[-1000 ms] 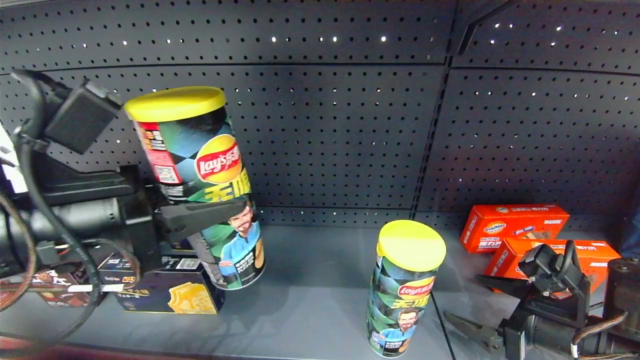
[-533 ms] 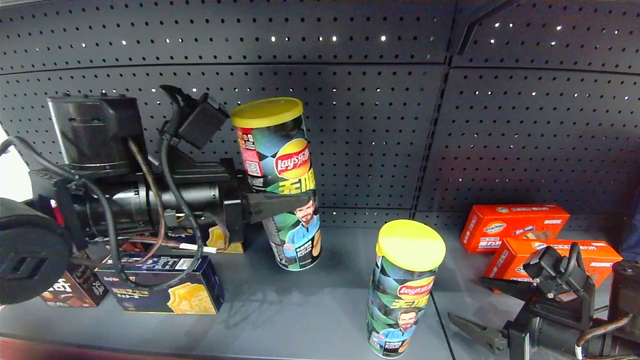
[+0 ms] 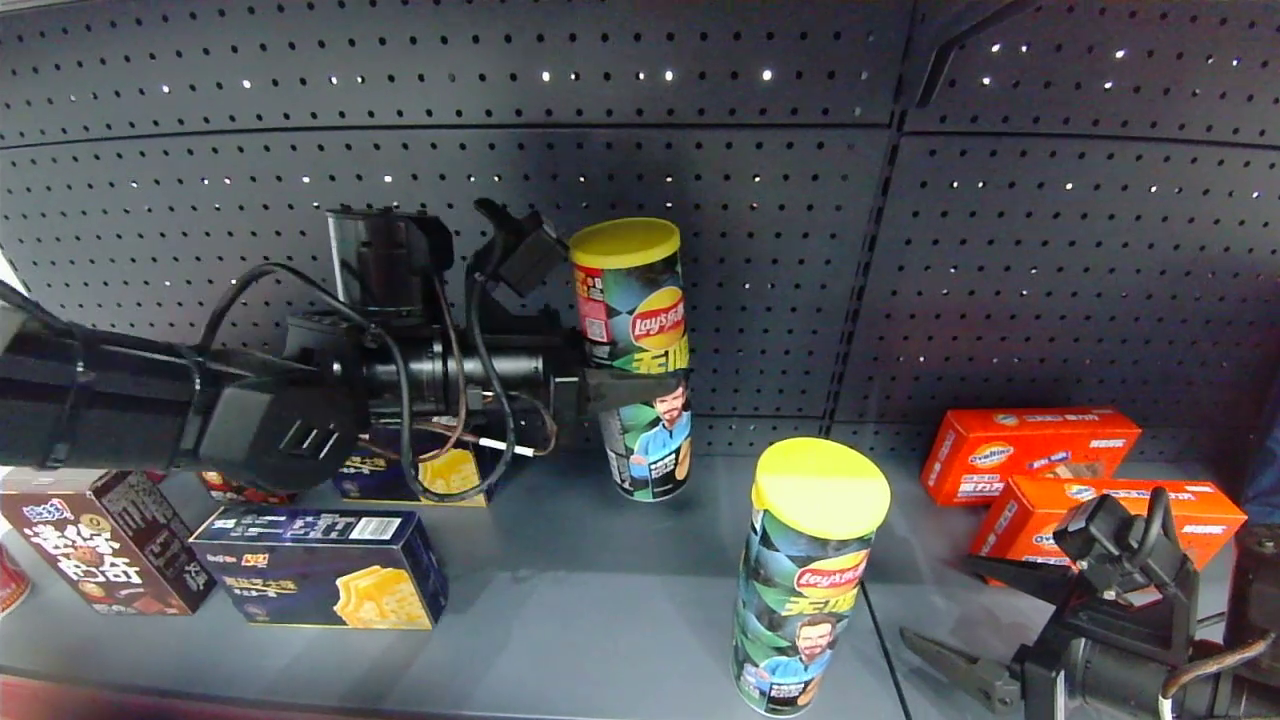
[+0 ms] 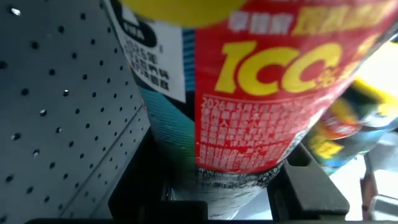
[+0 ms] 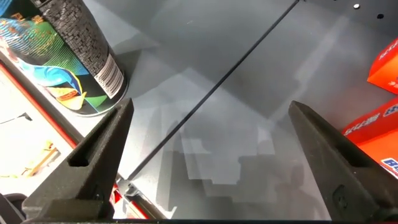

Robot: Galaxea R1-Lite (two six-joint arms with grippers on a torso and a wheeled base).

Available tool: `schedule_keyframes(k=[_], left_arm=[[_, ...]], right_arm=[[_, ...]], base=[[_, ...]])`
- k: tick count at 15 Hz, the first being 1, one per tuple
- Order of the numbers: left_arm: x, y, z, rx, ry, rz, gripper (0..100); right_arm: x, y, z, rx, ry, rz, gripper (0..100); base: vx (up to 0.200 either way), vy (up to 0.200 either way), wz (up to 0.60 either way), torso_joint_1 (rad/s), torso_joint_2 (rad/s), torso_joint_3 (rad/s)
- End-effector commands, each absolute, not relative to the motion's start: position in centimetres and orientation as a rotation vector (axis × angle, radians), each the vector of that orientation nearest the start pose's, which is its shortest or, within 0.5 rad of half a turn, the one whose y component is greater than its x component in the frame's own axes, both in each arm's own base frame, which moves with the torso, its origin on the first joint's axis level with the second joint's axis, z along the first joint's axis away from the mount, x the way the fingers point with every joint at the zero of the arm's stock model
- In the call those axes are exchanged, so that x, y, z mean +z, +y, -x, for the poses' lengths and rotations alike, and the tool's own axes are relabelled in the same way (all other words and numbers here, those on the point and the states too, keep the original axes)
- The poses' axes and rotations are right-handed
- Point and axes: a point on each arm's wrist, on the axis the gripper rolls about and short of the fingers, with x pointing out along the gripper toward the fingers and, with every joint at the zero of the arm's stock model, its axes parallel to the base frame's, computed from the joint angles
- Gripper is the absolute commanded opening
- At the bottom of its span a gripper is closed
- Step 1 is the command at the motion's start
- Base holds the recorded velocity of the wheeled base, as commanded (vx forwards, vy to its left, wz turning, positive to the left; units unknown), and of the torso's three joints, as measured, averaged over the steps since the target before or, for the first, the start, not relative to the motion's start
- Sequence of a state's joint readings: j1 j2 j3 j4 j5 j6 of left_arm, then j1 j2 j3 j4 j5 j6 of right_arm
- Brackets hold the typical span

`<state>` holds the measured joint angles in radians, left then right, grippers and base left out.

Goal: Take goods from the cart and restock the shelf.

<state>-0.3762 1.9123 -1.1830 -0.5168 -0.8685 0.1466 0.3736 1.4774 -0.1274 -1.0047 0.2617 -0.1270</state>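
My left gripper (image 3: 640, 388) is shut on a tall chips can (image 3: 632, 330) with a yellow lid. It holds the can upright at the back of the shelf, close to the pegboard wall. Whether the can's base touches the shelf floor I cannot tell. In the left wrist view the can (image 4: 261, 106) sits between the left gripper's (image 4: 227, 200) two fingers. A second, identical chips can (image 3: 810, 575) stands near the shelf's front edge. To its right, low over the shelf, my right gripper (image 3: 962, 620) is open and holds nothing. The right wrist view shows that gripper (image 5: 214, 168) beside the second can (image 5: 68, 56).
Two orange boxes (image 3: 1030, 450) lie at the back right of the grey shelf (image 3: 600, 620), one of them (image 5: 379, 124) near the right gripper. A dark blue cracker box (image 3: 320, 565) and a brown box (image 3: 100, 540) lie at the front left. Bare shelf lies between the two cans.
The left arm has carried the can to the right and deeper in, from the left front to the back wall. The right gripper has hardly moved.
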Motion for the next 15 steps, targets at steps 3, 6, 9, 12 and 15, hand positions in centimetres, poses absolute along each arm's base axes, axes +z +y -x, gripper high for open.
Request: schedule_keyframes(k=[3,6,9,12,15], left_arm=[[16.6,-16.6,-37.3,-1.271,0.184,-0.072,0],[15.7,-17.3,-38.8,-1.274,0.181,-0.076,0],[14.9,-18.6,-38.7,-1.302,0.196,-0.075,0],[14.4,-19.2,-38.6,-1.315,0.203,-0.078,0],[13.1,-19.0,-39.0,-1.319,0.197,-0.123,0]], right_arm=[[11.2,7.1,-16.4,0.654,0.299,0.140,100],[11.2,7.1,-16.5,0.657,0.302,0.139,100],[11.1,7.1,-16.5,0.656,0.306,0.139,100],[11.1,7.1,-16.5,0.656,0.306,0.139,100],[11.2,7.1,-16.5,0.656,0.304,0.139,100]], base=[[0.000,0.000,0.00,0.000,0.00,0.000],[0.000,0.000,0.00,0.000,0.00,0.000],[0.000,0.000,0.00,0.000,0.00,0.000],[0.000,0.000,0.00,0.000,0.00,0.000],[0.000,0.000,0.00,0.000,0.00,0.000]])
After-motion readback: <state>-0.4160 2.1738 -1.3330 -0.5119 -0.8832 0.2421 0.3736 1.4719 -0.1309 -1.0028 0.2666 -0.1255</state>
